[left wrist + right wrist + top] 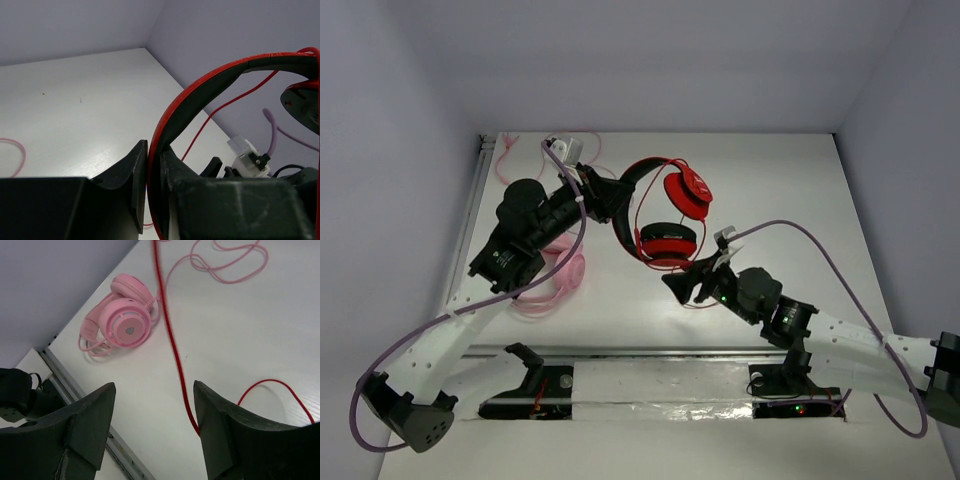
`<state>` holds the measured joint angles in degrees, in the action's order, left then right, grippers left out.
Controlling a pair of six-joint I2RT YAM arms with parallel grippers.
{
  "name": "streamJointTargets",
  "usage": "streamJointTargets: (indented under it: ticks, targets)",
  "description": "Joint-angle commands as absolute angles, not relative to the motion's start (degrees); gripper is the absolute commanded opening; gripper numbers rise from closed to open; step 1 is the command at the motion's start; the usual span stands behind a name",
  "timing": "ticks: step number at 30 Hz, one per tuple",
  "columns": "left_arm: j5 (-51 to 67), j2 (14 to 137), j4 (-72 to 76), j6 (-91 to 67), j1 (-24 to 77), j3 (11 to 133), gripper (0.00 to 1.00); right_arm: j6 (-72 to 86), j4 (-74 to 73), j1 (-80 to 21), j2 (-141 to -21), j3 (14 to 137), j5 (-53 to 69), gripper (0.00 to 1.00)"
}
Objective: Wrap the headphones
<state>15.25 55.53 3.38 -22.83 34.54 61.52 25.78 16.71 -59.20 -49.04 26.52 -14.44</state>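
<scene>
From above you see the left gripper (pixel 607 196) at the headphones (pixel 668 205) over the middle of the tabletop (pixel 800 190), but only your left wrist view shows its fingers pressed tight on the headband (pixel 200 95). Your right wrist view shows more plainly that the right gripper (pixel 152 425) is spread. The red cable (pixel 172 345) runs between its fingers and up against one of them, and pink headphones (pixel 125 320) lie beyond. The tabletop is white and the walls (pixel 670 60) are pale grey.
</scene>
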Motion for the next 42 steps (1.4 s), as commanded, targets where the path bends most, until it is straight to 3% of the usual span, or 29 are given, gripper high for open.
streamJointTargets:
  ticks: [1,9,13,16,18,19,22,31,35,42]
  targets:
    - [12.7,54.5,6.1,-25.5,34.6,66.0,0.0,27.4,23.7,-59.0,-49.1,25.3,-14.5,0.69]
    - [9.8,55.3,5.1,-26.8,34.6,69.1,0.0,30.8,27.7,-58.4,-53.2,21.7,-13.7,0.61]
    - [6.3,55.7,5.0,-27.6,34.6,69.7,0.0,31.6,26.9,-58.4,-54.8,22.1,-13.0,0.39]
    - [3.3,56.6,4.7,-28.0,34.6,70.0,0.0,32.6,25.5,-58.4,-54.8,22.2,-11.1,0.34]
    - [1.6,57.2,5.1,-28.6,34.6,69.4,0.0,32.7,22.4,-58.4,-55.1,23.0,-9.5,0.22]
    - [0.3,57.5,5.4,-28.9,34.6,69.0,0.0,32.7,21.3,-58.4,-55.3,23.7,-9.3,0.11]
    - [-5.8,58.3,7.2,-30.3,34.6,66.5,0.0,32.8,17.2,-58.4,-55.6,26.7,-6.7,0.0]
    - [-22.4,62.0,11.5,-32.2,34.6,57.8,0.0,35.6,3.4,-60.4,-55.8,34.5,0.2,0.0]
    - [-26.4,64.5,12.1,-32.2,35.9,55.6,0.0,36.2,-3.1,-60.9,-57.1,40.1,7.4,0.0]
    - [-31.3,68.0,10.6,-31.9,39.0,55.1,0.0,35.9,-12.4,-63.5,-59.8,47.3,8.6,0.0]
